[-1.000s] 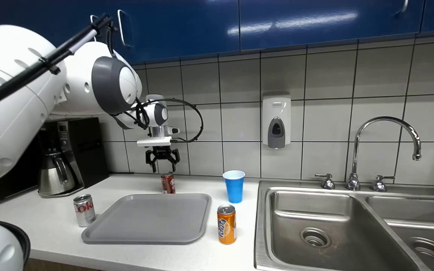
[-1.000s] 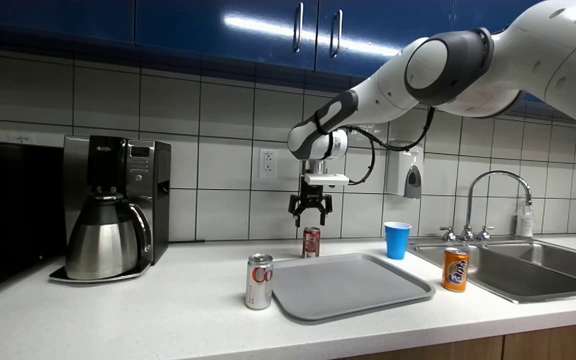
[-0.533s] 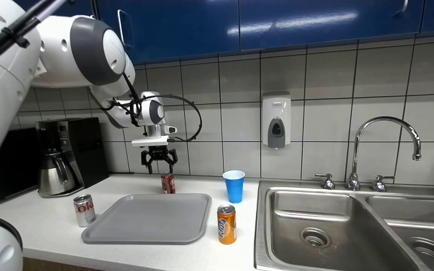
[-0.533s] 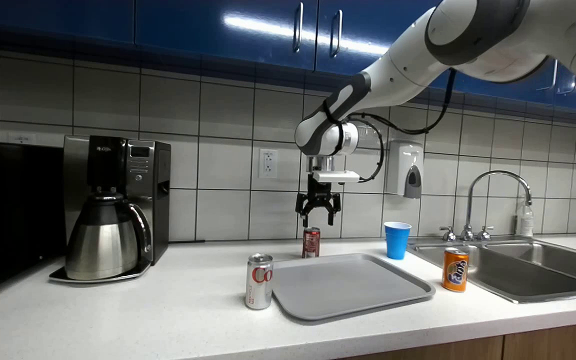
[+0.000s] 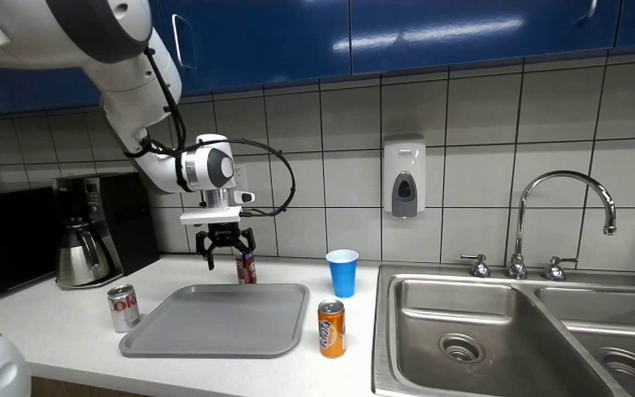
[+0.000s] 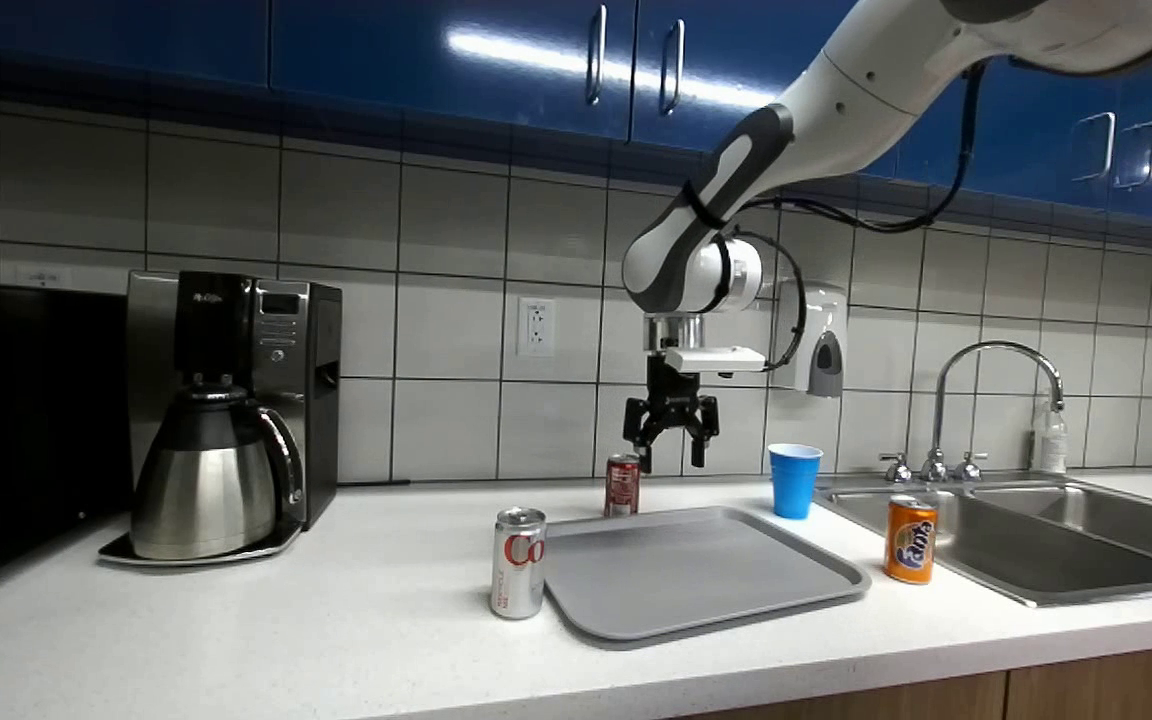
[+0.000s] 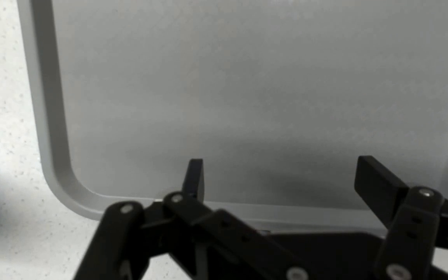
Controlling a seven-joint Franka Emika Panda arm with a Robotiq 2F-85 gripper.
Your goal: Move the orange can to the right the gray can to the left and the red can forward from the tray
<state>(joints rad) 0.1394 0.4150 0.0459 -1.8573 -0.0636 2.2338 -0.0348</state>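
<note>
In an exterior view the tabletop (image 6: 266, 640) lies open across the lower left, its front edge slanting up toward the right of the frame. At centre right, the orange can (image 6: 910, 540) stands in the narrow strip between the tray (image 6: 706, 575) and the sink (image 6: 1066, 545). The gray can (image 6: 518, 563) is upright just beside the tray's left rim, near mid-frame; the red can (image 6: 622, 485) stands close behind the back rim, and the blue cup (image 6: 794, 480) just beyond the back right corner. In the wrist view, the tray's bare surface fills the upper and middle frame. The pincer (image 6: 672, 464) hangs above the tray's back part, fingers spread wide.

Against a second earlier, in that exterior view the pincer sits lower and further right, both fingers now right of the red can; cans, cup and tray stand unmoved.
</note>
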